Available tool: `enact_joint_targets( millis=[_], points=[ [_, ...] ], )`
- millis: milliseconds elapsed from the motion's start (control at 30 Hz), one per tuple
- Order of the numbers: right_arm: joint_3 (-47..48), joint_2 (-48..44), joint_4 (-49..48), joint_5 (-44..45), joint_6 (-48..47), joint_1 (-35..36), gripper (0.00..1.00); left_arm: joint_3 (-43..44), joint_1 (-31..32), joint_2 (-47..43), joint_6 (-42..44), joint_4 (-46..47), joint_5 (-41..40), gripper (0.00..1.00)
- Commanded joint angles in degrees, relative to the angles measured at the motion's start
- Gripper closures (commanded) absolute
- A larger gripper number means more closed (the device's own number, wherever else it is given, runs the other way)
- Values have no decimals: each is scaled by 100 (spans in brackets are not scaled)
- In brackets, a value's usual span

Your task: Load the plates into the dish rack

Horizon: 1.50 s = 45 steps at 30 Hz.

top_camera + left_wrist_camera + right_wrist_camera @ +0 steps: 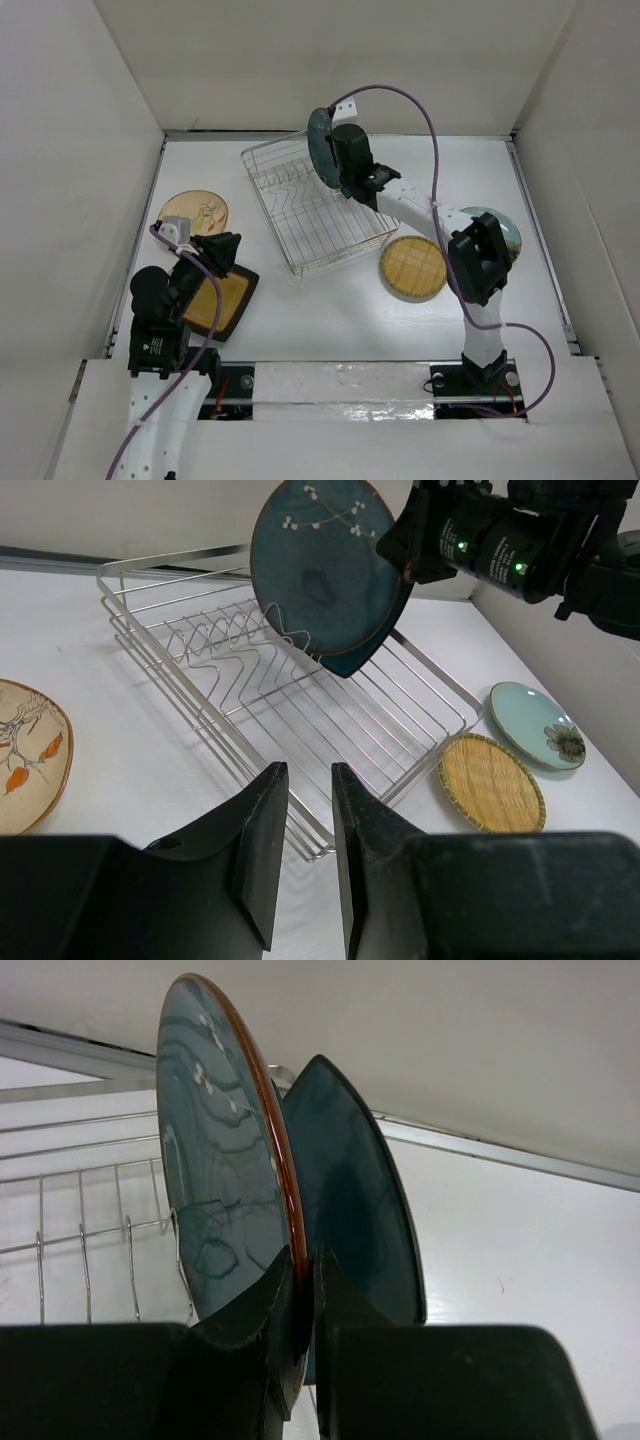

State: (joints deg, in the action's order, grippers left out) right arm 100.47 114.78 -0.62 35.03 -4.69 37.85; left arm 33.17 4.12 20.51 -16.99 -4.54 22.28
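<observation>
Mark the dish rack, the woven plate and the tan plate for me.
dish rack [318, 225], top view, bare base wires.
woven plate [413, 268], top view, its centre.
tan plate [196, 212], top view, its centre.

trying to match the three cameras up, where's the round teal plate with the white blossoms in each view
Top external: the round teal plate is upper centre, edge-on over the far end of the dish rack.
Left wrist: top centre, face-on, above the dish rack.
Right wrist: left of centre, upright, rim pinched by the right gripper.
Shared landmark: the dish rack, whose wires show in all three.
</observation>
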Motion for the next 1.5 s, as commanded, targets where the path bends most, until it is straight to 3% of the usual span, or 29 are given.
enact_joint_targets(
  millis=[0,133,200,333,400,467,567,700,733,767,800,867,900,933,1067,1133,1167,1267,1367,1467],
  points=[
    [316,17,-1140,644,-111,223,100,93,27,32,30,234,66,78],
    [26,158,-1493,1146,-305,477,100,93,27,32,38,234,74,78],
    [78,246,-1371,1191,-226,531,95,93,27,32,38,234,74,78],
    [254,326,-1283,1428,-112,592,79,85,27,14,38,234,83,78],
    [307,291,-1178,1384,-68,592,66,85,27,14,29,225,83,78],
    [333,133,-1055,1332,38,592,54,85,27,14,29,225,83,78],
    [-26,-464,-914,1121,310,592,44,85,27,-12,29,225,92,78],
    [-1000,-1632,-711,796,890,592,42,85,27,-56,29,243,101,78],
    [-1316,-1930,-720,700,1204,592,43,85,27,-74,29,243,101,78],
    [-2093,-2255,-729,612,1433,592,65,85,27,-82,29,243,101,78],
    [-2571,-2972,-859,463,1688,514,79,85,27,-100,29,243,101,78],
    [-3538,-3705,-852,-20,2637,147,100,85,27,-135,29,243,101,78],
    [-4465,-4387,-826,-144,2936,-39,100,85,27,-153,29,251,101,78],
    [-4892,-4716,-608,-284,3522,-249,100,93,27,-170,29,260,109,78],
    [-6590,-6018,44,-1084,4405,-1576,100,93,80,-232,12,287,162,78],
    [-7274,-6753,578,-1383,4572,-2279,93,93,141,-284,29,278,136,78],
    [-7435,-7019,737,-1576,4599,-2482,74,93,142,-293,29,260,127,78],
    [-7883,-7827,1195,-2226,4582,-3150,34,102,194,-329,29,269,110,78],
    [-8077,-7771,1266,-3418,4766,-3643,28,111,194,-390,47,251,75,78],
    [-8130,-7270,1258,-3835,4802,-3758,28,129,247,-434,82,225,13,78]
  ],
)
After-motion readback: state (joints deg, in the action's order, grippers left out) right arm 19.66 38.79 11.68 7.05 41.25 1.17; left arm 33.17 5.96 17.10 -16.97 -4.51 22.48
